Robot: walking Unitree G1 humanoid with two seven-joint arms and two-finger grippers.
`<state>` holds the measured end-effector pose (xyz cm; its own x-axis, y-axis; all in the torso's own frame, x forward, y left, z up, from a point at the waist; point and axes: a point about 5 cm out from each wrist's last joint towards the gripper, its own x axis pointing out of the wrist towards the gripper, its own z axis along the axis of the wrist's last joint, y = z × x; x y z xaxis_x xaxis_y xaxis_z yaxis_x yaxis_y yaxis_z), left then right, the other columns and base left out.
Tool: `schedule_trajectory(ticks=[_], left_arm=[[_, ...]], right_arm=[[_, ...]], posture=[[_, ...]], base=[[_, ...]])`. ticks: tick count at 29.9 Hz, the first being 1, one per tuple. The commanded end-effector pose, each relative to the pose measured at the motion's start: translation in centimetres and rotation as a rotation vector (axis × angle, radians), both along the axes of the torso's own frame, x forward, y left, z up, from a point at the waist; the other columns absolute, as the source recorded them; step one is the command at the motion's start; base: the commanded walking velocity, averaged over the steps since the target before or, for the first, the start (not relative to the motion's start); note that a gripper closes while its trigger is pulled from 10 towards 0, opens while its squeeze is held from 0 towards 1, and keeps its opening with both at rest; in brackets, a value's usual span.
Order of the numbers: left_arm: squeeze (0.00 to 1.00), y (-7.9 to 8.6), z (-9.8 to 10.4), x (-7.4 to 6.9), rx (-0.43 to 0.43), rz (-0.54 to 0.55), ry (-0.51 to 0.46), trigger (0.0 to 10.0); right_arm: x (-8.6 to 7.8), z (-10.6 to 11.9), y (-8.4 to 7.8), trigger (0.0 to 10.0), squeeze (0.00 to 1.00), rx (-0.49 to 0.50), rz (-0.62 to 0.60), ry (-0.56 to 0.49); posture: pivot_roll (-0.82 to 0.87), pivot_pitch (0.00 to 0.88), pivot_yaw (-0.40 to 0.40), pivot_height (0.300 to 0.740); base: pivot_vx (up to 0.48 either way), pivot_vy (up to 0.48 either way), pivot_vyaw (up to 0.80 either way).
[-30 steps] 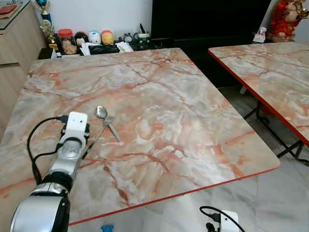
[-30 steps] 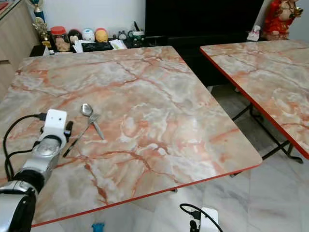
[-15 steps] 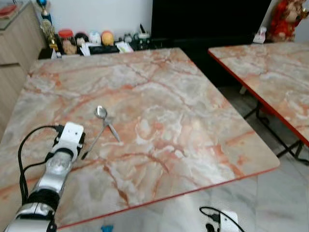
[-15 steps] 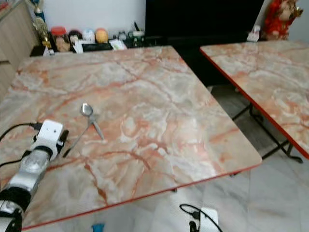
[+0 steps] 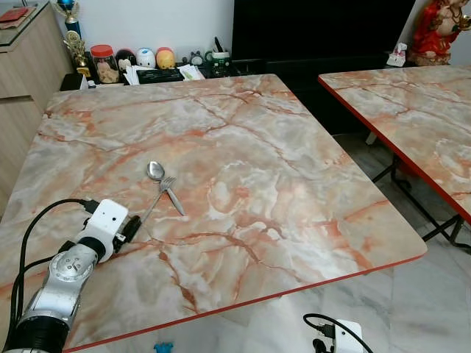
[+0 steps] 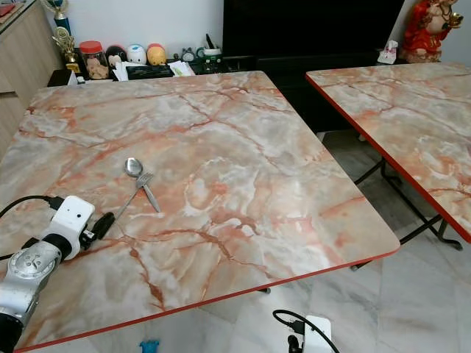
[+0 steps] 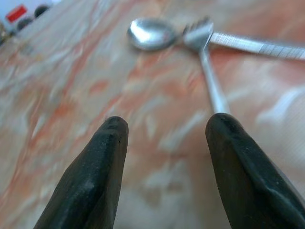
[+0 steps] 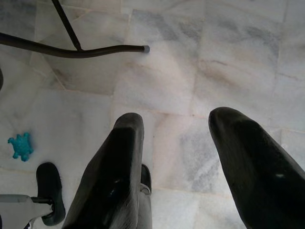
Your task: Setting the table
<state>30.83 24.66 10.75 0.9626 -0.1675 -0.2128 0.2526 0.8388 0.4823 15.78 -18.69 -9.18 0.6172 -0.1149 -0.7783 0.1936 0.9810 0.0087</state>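
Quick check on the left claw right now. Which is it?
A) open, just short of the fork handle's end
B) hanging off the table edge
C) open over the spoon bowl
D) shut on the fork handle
A: the left claw is open, its fingers apart at the near end of the fork handle, nothing between them; the spoon lies farther on.

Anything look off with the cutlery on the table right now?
Yes. The fork and spoon lie crossed rather than side by side: the fork's tines rest over the spoon's handle, just below its bowl. The left gripper, fingers open, sits at the fork's handle end. Nothing looks spilled or damaged.
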Motion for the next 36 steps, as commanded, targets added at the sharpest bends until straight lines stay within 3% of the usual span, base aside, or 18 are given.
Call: schedule_trajectory(ticks=[1, 7, 11, 13, 17, 36], left_arm=[[0.0, -1.3, 0.4, 0.0, -0.032, -0.048, 0.001, 10.0], [0.0, -3.4, 1.1, 0.2, -0.089, -0.124, -0.001, 10.0], [0.0, -3.4, 1.7, 0.4, -0.116, -0.089, -0.041, 10.0], [0.0, -1.7, 2.4, 0.9, -0.099, 0.059, -0.115, 10.0], [0.0, 0.2, 2.4, 0.8, -0.068, 0.18, -0.145, 10.0], [0.0, 2.0, -1.5, -2.0, -0.038, 0.202, -0.072, 10.0]], right_arm=[[0.0, 0.0, -0.1, 10.0, 0.0, -0.003, 0.002, 0.008], [0.0, 0.0, -0.1, 10.0, 0.0, -0.002, 0.003, 0.008], [0.0, 0.0, -0.1, 10.0, 0.0, -0.002, 0.003, 0.007], [0.0, 0.0, -0.1, 10.0, 0.0, -0.004, 0.004, 0.008], [0.0, 0.0, -0.1, 10.0, 0.0, -0.004, 0.004, 0.008], [0.0, 0.0, -0.3, 10.0, 0.0, -0.006, 0.006, 0.009]], posture=[[0.12, 0.003, -0.075, 0.74], [0.12, 0.003, -0.077, 0.74], [0.12, 0.003, -0.077, 0.74], [0.12, 0.001, -0.077, 0.74], [0.11, 0.002, -0.076, 0.74], [0.11, 0.008, -0.08, 0.74]], base=[[0.0, 0.0, 0.0], [0.0, 0.0, 0.0], [0.0, 0.0, 0.0], [0.0, 0.0, 0.0], [0.0, 0.0, 0.0], [0.0, 0.0, 0.0]])
